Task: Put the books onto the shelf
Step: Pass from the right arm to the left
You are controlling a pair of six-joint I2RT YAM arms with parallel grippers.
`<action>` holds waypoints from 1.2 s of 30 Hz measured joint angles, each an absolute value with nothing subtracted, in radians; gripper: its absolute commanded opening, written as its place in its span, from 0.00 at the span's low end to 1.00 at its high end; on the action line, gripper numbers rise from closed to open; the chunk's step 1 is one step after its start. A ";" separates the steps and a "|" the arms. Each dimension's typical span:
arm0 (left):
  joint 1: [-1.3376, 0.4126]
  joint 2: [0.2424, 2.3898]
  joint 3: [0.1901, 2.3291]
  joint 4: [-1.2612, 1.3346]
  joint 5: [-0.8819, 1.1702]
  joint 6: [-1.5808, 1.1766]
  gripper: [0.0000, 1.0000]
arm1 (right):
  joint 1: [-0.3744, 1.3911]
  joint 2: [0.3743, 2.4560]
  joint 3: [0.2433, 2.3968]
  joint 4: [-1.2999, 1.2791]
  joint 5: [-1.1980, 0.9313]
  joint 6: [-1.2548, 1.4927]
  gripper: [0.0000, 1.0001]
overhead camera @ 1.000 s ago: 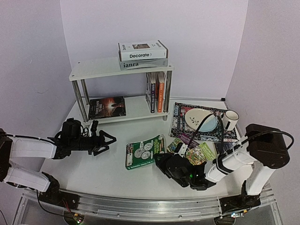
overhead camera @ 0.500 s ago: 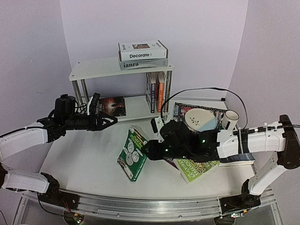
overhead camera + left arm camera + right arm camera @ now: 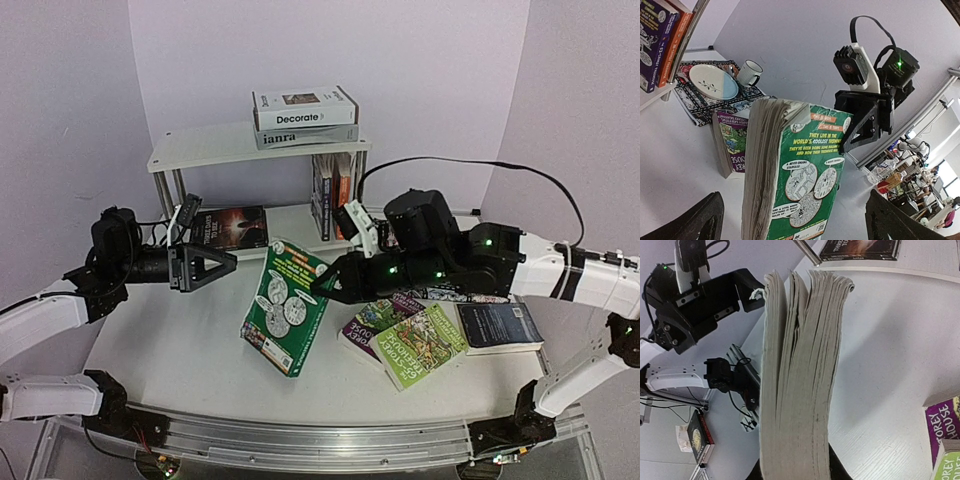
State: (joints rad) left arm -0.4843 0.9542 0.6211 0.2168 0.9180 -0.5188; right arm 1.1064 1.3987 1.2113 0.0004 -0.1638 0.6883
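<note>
**Green paperback in right tool, mid-bench**

Right tool (image 3: pixel 335 285) is clamped on the right edge of the green paperback (image 3: pixel 285 305). The book is tilted, cover towards the top camera, in front of the shelf (image 3: pixel 200 150) and not on it. Can't tell if its lower corner touches the bench (image 3: pixel 170 350).

Left tool (image 3: pixel 215 266) has its fingers spread wide, aimed at the book from the left, near it but not touching.

On the shelf:
- Top tier: "Decorate" (image 3: pixel 303 107) stacked on "ianra" (image 3: pixel 300 136).
- Lower tier: dark book (image 3: pixel 228 228) lying flat, upright books (image 3: pixel 335 195) at the right end.

On the bench, right of the tool: colourful paperbacks (image 3: pixel 405 340) and a navy book (image 3: pixel 497 325).
</note>
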 measured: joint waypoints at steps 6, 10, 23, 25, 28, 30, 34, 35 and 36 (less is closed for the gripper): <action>-0.485 0.949 0.600 0.247 0.968 -0.546 1.00 | 1.106 1.408 1.307 -0.023 -0.230 0.712 0.02; -0.489 0.955 0.593 0.246 0.990 -0.557 1.00 | 1.106 1.425 1.350 -0.024 -0.273 0.721 0.02; -0.531 1.001 0.593 0.271 1.050 -0.581 0.72 | 1.106 1.492 1.380 -0.026 -0.342 0.729 0.02; -0.540 1.018 0.593 0.271 1.052 -0.581 0.64 | 1.106 1.495 1.382 -0.026 -0.348 0.729 0.02; -0.545 1.027 0.593 0.271 1.052 -0.586 0.33 | 1.106 1.496 1.383 -0.025 -0.353 0.728 0.04; -0.545 1.028 0.593 0.271 1.050 -0.584 0.12 | 1.107 1.496 1.383 -0.025 -0.352 0.726 0.08; -0.542 1.028 0.593 0.272 1.041 -0.582 0.00 | 1.101 1.495 1.383 -0.050 -0.332 0.714 0.36; -0.542 1.028 0.593 0.272 1.034 -0.583 0.00 | 1.099 1.495 1.382 -0.052 -0.325 0.712 0.41; -0.542 1.028 0.593 0.272 1.032 -0.586 0.00 | 1.099 1.495 1.380 -0.047 -0.315 0.713 0.47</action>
State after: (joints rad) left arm -0.5424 1.0278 0.5930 0.2722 1.0315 -0.5859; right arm 1.0988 1.4947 1.3804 -0.0472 -0.3145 0.7133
